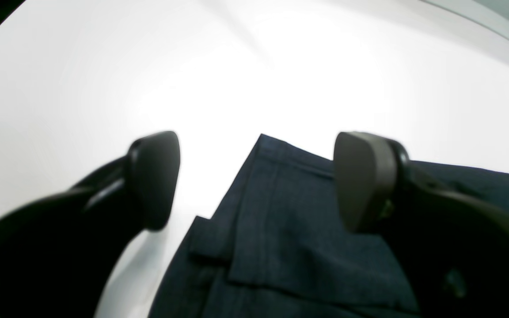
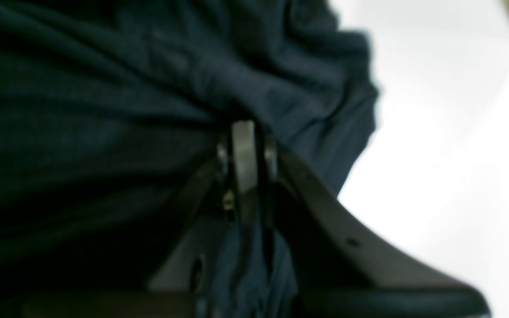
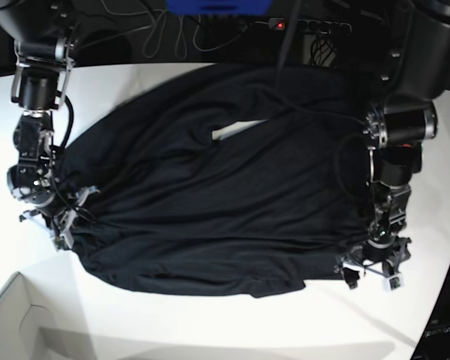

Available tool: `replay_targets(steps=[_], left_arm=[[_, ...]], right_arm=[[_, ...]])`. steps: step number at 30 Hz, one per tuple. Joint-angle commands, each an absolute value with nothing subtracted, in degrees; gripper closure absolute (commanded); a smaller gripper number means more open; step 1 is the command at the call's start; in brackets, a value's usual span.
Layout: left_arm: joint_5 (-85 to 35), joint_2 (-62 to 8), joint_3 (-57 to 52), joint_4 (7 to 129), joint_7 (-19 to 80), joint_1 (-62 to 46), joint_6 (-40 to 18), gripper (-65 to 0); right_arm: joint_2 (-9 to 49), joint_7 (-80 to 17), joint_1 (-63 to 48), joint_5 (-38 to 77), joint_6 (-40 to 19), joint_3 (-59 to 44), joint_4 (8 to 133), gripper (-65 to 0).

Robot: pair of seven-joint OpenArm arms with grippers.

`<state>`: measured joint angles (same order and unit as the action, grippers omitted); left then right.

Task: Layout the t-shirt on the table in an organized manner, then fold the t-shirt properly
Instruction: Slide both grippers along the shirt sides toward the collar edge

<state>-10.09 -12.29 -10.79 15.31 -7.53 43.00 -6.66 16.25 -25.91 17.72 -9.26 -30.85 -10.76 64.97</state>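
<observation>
Your right end effector (image 2: 245, 145) is pinched together on a bunch of the shirt (image 3: 210, 202), and you can see why in its wrist view: the cloth gathers into folds right at the tips and drapes away from there, so that grip looks like the anchor on that side. The left end effector (image 1: 256, 181) has its fingers wide apart with nothing between them, sitting just over a hemmed corner of the shirt. That corner pokes out ahead of and between the fingers, with bare table (image 1: 104, 88) beyond it, so it looks lined up to grab that edge.

From the base view the shirt lies across the middle of the table, mostly spread but rumpled, with one end effector at each side. My guess is you're in the layout stage, not folding yet. Once the left one closes on the corner, pulling both sides apart should flatten the wrinkles.
</observation>
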Motion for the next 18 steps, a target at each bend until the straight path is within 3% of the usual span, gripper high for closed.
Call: replay_targets(steps=[1, 7, 14, 18], left_arm=[[-10.3, -12.8, -10.9, 16.2, -9.3, 45.9, -6.9, -52.1], [-17.9, -13.5, -10.9, 24.7, -1.5, 40.5, -7.2, -52.1], [-26.8, -16.8, -11.1, 55.3, 13.2, 23.2, -6.7, -52.1], [-31.8, -17.6, -18.2, 74.7, 20.7, 9.5, -6.6, -52.1]], right_arm=[[16.6, -24.2, 18.7, -8.5, -30.5, -10.8, 67.9, -3.2], [16.0, -30.1, 13.3, -8.5, -30.5, -10.9, 79.8, -3.2], [13.9, -35.6, 6.8, -8.5, -30.5, -10.9, 88.7, -3.7], [13.3, -37.8, 1.4, -8.5, -30.7, -10.9, 95.0, -3.8]])
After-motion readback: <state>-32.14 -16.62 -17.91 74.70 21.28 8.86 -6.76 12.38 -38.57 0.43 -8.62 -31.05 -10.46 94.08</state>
